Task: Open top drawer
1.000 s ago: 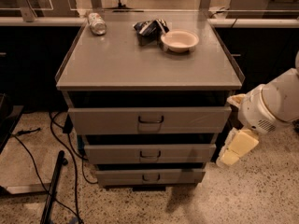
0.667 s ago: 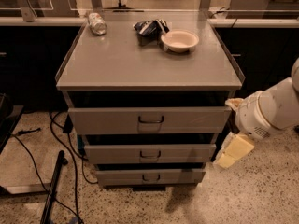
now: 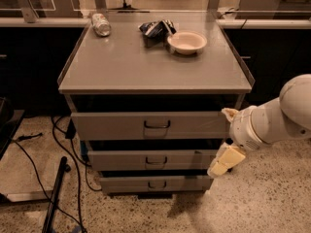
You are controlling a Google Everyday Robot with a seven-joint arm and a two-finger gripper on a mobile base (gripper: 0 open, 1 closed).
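Note:
The top drawer is the widest grey metal front of the three in the cabinet, with a small dark loop handle at its centre. A dark gap shows between its upper edge and the cabinet top. My gripper is cream-coloured, on the white arm coming in from the right. It hangs beside the cabinet's right front corner, level with the middle drawer, and is apart from the top drawer's handle. The bottom drawer sits below.
On the cabinet top lie a tipped can, a crumpled dark bag and a white bowl. Cables and a black pole lie on the floor at the left. Dark desks stand behind.
The arm has moved left and slightly down, bringing the gripper closer to the cabinet's right front corner. The drawers have not moved.

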